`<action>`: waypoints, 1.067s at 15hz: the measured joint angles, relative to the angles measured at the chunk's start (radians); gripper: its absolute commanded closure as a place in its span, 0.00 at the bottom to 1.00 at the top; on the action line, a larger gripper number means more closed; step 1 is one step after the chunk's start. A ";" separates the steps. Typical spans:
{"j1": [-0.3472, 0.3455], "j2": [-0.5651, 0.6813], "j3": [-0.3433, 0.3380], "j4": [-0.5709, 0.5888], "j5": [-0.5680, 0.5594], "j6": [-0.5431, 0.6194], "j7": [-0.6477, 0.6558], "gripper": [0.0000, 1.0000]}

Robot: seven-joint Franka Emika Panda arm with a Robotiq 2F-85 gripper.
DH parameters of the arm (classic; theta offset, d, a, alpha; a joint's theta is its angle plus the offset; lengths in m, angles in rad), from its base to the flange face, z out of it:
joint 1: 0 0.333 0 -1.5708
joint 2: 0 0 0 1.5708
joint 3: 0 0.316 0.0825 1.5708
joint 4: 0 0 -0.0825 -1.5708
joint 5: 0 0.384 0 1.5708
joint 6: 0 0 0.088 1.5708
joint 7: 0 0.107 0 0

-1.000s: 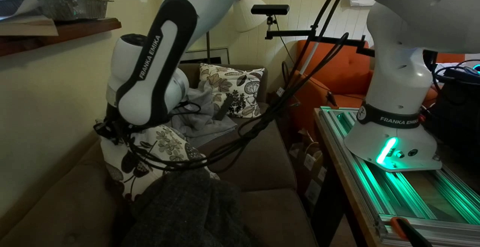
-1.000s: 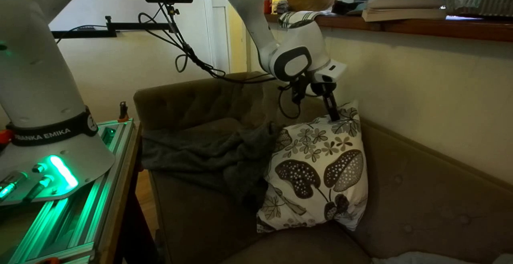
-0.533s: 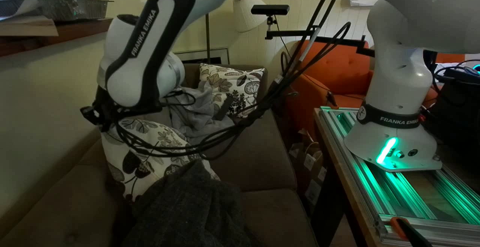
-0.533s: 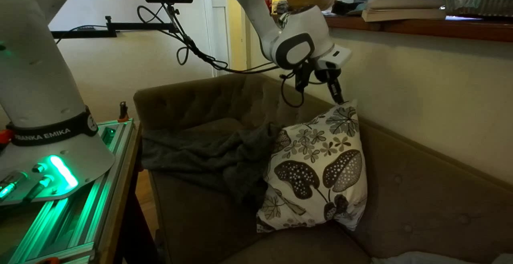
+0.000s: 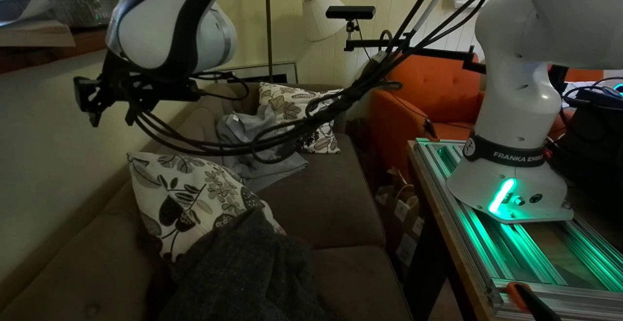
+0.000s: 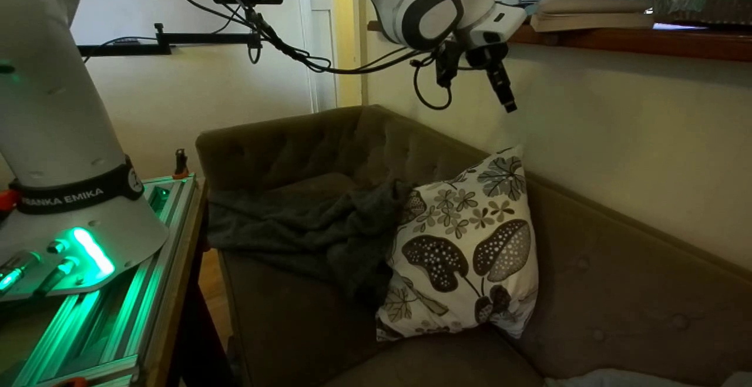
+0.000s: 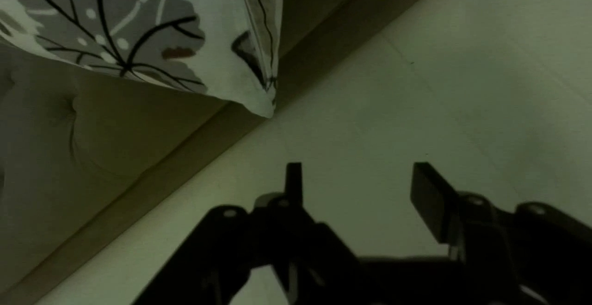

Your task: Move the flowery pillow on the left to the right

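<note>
A white flowery pillow (image 5: 194,194) with grey and dark leaf prints leans against the backrest of the brown sofa, as an exterior view shows. Its printed front (image 6: 464,240) faces the camera in another exterior view, with the top corner pointing up toward the wall. My gripper (image 6: 509,107) hangs above that corner, clear of the cloth and close to the wall. In the wrist view the pillow's corner (image 7: 231,55) lies at the upper left, while the gripper (image 7: 357,168) is open, with only wall seen between its fingers.
Another flowery pillow (image 5: 287,102) sits at the sofa's far end behind a light grey blanket (image 5: 253,131). A dark blanket (image 6: 329,240) lies against the leaning pillow. The wooden shelf (image 6: 587,39) juts from the wall near the arm. Cables (image 5: 336,111) hang from the arm.
My gripper has risen off the top corner of the leaning pillow, moving a little toward the wall, and its fingers now stand apart. The pillow has stayed nearly in place.
</note>
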State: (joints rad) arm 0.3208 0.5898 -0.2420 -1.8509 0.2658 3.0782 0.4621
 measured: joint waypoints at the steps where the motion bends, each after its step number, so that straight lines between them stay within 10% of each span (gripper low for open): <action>1: -0.002 -0.001 -0.001 -0.013 0.000 -0.005 0.001 0.01; 16: 0.017 0.147 -0.054 -0.025 -0.128 -0.118 -0.006 0.00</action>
State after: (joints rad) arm 0.3383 0.7369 -0.2955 -1.8761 0.1377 2.9606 0.4561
